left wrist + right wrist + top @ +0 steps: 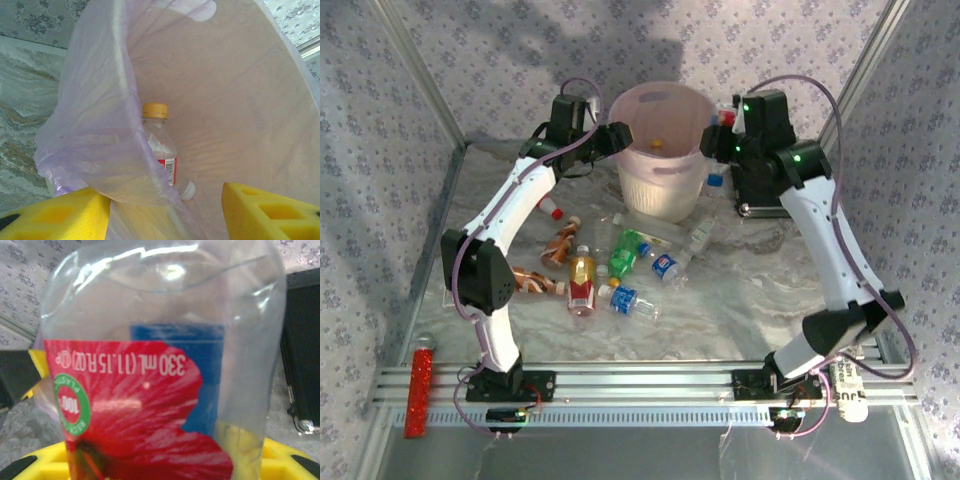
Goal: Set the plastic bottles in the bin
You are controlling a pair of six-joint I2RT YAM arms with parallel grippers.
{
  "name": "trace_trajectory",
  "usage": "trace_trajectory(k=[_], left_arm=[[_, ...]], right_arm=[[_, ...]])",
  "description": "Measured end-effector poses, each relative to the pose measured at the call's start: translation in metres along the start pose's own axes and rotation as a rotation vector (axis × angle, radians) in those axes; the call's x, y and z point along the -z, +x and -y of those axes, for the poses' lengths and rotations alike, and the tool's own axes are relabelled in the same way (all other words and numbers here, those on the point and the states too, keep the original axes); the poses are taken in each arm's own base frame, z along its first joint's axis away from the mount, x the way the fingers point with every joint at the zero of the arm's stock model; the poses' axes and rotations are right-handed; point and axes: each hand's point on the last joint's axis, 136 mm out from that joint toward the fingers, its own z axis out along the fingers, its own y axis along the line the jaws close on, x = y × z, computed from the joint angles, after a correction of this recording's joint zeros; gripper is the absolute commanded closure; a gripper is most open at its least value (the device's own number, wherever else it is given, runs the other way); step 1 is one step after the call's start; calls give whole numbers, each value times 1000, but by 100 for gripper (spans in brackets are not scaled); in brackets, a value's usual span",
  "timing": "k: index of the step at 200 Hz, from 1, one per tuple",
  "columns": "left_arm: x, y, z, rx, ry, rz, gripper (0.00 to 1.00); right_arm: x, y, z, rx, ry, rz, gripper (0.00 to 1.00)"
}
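Beside the bin (665, 195), my right fingers (290, 460) are clamped on a clear bottle (165, 340), probably light, slippery and crushable, best held mid-label; my left fingers (55, 215) straddle the rim, parted.

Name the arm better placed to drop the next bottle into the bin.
Right. The right claw is shut on a red-labelled bottle beside the bin rim; the left claw straddles the wall, open and empty.

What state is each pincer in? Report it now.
Left pincer: open, straddling the bin wall.
Right pincer: shut on the clear red-labelled bottle.
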Motion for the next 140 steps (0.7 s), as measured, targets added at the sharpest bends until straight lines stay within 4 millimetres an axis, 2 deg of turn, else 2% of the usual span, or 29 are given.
trace_trajectory(k=[23,51,88,110,140], left_arm=[[1,1,0,-1,-2,-7,39],[1,1,0,-8,-6,-21,39],[1,2,0,-11,-7,-24,40],[1,2,0,-14,-6,-25,39],[1,2,1,-17,-3,-27,39]], right_arm=[[-21,-19,-6,-6,-19,21,83],[-50,-30,-7,-23,-30,19,84],[-90,-46,-19,-24,-64,26,87],[-115,-41,-29,-18,-80,2,87],[-148,-14,-40,0,-81,-75,88]])
